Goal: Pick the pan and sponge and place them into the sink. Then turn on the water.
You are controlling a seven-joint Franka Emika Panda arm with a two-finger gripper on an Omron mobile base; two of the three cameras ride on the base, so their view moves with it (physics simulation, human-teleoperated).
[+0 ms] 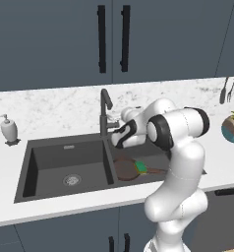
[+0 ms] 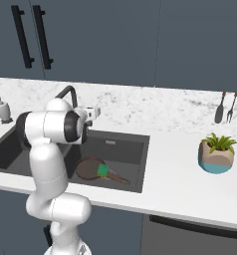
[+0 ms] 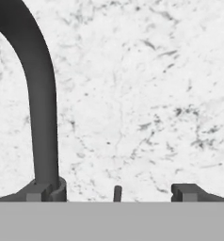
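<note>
Gripper (image 3: 111, 192) spread wide, holding nothing — left fingertip in line with faucet (image 3: 41, 108) base, by marble backsplash (image 3: 147, 94). Faucet stands at rear edge of sink (image 1: 65, 147), above divider. Pan (image 1: 126, 169) lies in right basin, handle toward basin's right side. Sponge (image 1: 141, 168) rests on pan near handle root. Soap dispenser (image 1: 9, 129) on desk (image 1: 6, 162), left of sink. Potted plant (image 2: 217, 153) on desk — well right of sink.
</note>
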